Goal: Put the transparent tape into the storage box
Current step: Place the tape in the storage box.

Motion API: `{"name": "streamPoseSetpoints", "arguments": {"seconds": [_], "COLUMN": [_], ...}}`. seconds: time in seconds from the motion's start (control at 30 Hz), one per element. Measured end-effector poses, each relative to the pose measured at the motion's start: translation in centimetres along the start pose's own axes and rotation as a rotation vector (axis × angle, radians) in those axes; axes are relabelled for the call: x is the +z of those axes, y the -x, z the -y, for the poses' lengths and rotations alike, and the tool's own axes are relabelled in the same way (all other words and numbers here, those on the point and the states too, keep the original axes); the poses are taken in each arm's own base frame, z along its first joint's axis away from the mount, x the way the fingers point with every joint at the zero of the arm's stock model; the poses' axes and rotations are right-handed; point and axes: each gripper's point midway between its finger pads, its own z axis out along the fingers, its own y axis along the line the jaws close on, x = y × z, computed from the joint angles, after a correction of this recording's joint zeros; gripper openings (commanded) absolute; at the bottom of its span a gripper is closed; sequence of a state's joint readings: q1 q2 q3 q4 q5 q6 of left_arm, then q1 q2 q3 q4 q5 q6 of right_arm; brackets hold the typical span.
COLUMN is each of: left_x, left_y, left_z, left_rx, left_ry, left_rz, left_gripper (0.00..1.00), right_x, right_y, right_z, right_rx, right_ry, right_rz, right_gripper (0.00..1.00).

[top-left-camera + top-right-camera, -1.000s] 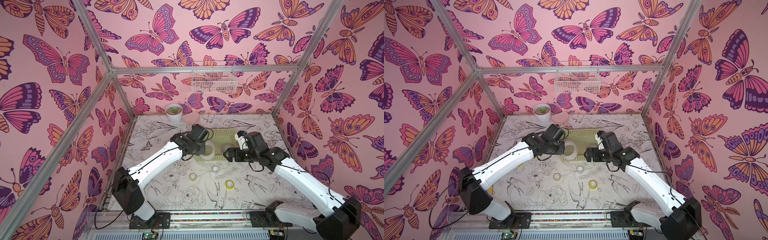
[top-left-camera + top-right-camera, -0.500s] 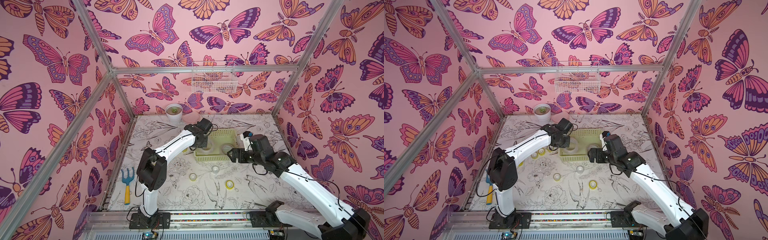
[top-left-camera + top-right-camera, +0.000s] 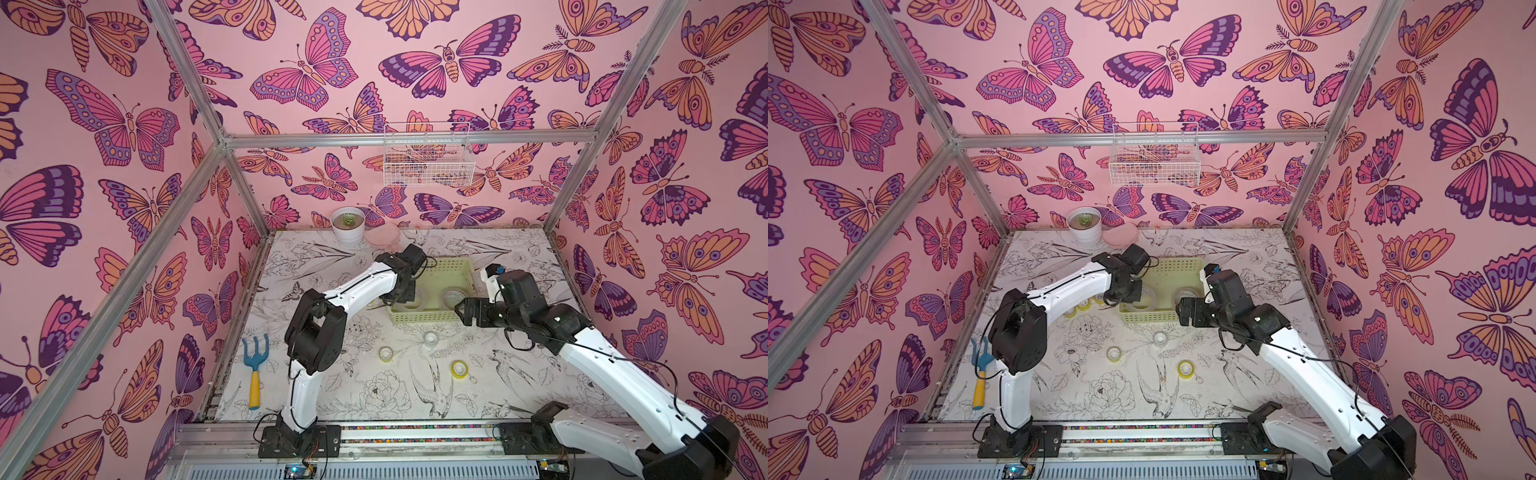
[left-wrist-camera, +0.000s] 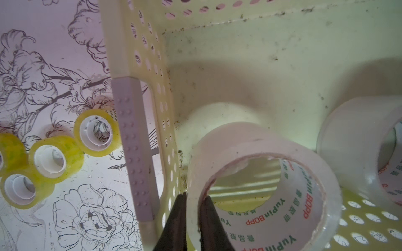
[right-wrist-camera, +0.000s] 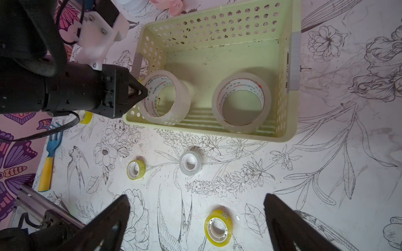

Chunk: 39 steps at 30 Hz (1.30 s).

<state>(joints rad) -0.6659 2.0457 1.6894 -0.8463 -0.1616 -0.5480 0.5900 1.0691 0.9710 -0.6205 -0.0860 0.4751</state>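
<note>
Left arm (image 3: pixel 357 286) reaching into the storage box; storage box (image 3: pixel 419 318) on floral tabletop (image 3: pixel 374 399), butterfly walls (image 3: pixel 124 133).

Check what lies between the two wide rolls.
Only bare storage box floor between the gripped roll and the loose roll, seen in the right wrist view.

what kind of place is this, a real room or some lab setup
Most likely a staged robot test cell, not a lived-in room: an aluminium frame holds butterfly-print panels, two white robot arms are mounted on a front rail, and a potted succulent and garden fork look like props.
</note>
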Motion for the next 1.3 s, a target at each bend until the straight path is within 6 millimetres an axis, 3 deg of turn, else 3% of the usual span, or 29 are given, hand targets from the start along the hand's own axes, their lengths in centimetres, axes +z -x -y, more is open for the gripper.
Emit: {"name": "streamPoseSetpoints", "arguments": {"seconds": [0.1,0.23,0.33,0.57,0.83,1.03,1.13,1.2,1.3], "left_x": [1.0,1.8,1.9,1.4,-1.7,-4.6,-6.3,-7.3,-8.5], "left_y": [-0.6,-1.4,-1.5,-1.4,-0.6,0.6,1.5,2.1,3.0], "left_z": [-0.1,-0.3,-0.4,-0.2,-0.2,-0.4,-1.0,-1.7,-3.0], "left_rx": [-0.008,-0.007,-0.008,-0.011,-0.021,-0.039,-0.063,-0.078,-0.109], "left_ry": [0.007,0.021,0.023,0.007,-0.027,-0.049,-0.043,-0.032,-0.016], "left_rz": [-0.025,-0.049,-0.053,-0.049,-0.001,0.062,0.114,0.148,0.189], "left_gripper": [0.0,0.07,0.16,0.22,0.32,0.42,0.49,0.64,0.68], "right_x": [0.0,0.0,0.0,0.1,0.7,0.3,0.4,0.5,0.8], "right_y": [0.0,0.0,0.0,0.1,-0.2,1.0,1.3,1.5,1.9], "right_z": [0.0,0.0,0.0,-0.1,-0.2,-1.6,-2.0,-2.1,-2.2], "right_rx": [0.0,0.0,0.0,0.0,-0.019,-0.066,-0.074,-0.075,-0.075], "right_ry": [0.0,0.0,0.001,0.006,0.008,0.033,0.044,0.047,0.051], "right_rz": [-0.001,-0.001,-0.001,0.0,-0.028,-0.016,-0.006,0.0,0.01], "right_gripper": [0.99,0.99,0.99,0.99,0.99,0.99,0.99,0.99,0.99]}}
